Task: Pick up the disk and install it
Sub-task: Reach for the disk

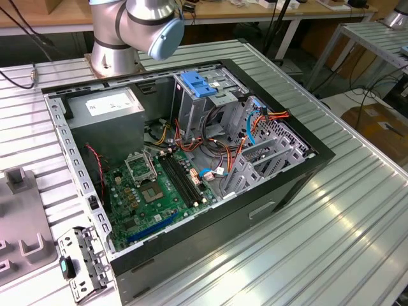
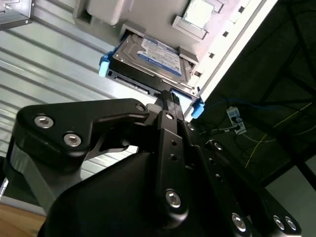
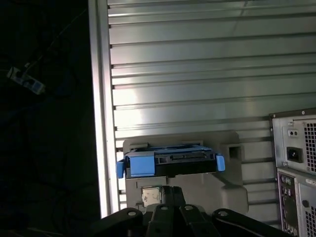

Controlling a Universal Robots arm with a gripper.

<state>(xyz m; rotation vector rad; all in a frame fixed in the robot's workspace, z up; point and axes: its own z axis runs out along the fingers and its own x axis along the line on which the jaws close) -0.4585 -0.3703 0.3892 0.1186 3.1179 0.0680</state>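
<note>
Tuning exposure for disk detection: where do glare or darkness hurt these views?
Exterior view: glare washes the ribbed table. First wrist view: bright band across the table, disk face shaded, black beyond the table edge. Second wrist view: disk clearly lit.

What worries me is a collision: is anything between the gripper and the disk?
Nothing visible. In the second wrist view the gripper is right at the near edge of the disk, which lies exposed in its grey holder on the ribbed table.
</note>
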